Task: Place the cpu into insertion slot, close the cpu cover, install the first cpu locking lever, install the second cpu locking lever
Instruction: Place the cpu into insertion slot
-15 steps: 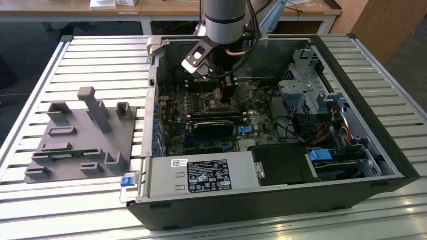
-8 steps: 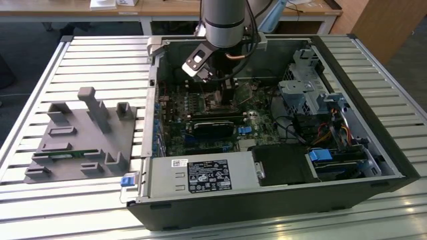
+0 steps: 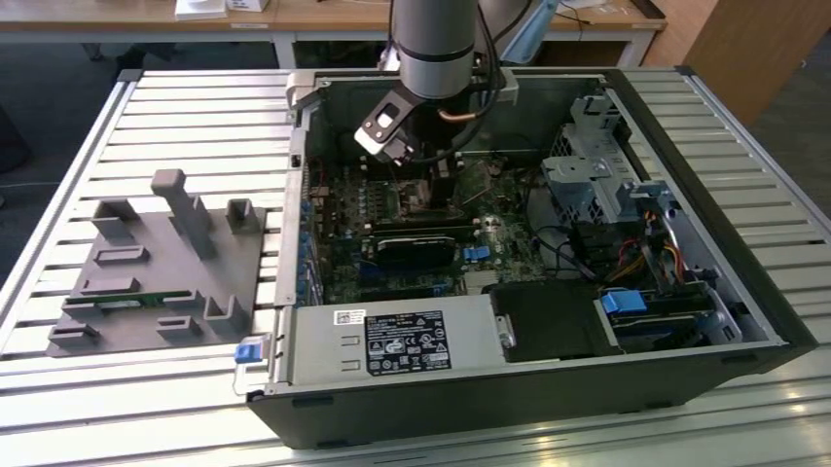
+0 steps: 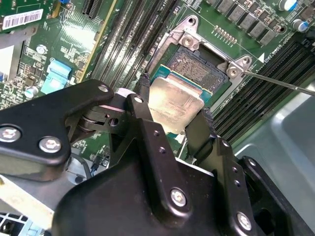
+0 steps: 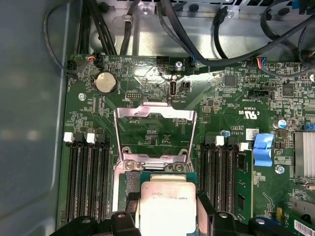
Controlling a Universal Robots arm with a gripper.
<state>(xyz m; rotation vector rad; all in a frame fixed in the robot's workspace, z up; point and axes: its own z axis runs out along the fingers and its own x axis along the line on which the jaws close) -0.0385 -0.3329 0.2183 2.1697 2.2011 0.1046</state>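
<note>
Your hand (image 4: 173, 110) has its two black fingers (image 4: 140, 101) closed onto opposite edges of the cpu (image 4: 170, 96), no wider apart than the chip itself. The cpu sits squarely between the fingertips with its dull silver top facing up. Just beyond the fingertips lies the insertion slot (image 4: 199, 61). The chip overlaps the slot's nearer edge while the dark centre past it is uncovered, and you cannot tell whether the chip touches the slot or hangs just over it. In the first wrist view the cpu cover (image 5: 155, 112) stands swung open further out past the slot, and the green motherboard (image 5: 231, 118) shows through its square window. Long memory slots (image 5: 88, 182) run along either side of the hand. In the exterior view the arm (image 3: 439, 49) reaches down into the open computer case (image 3: 520, 399), which lies on the slatted worktop (image 3: 195, 97).
</note>
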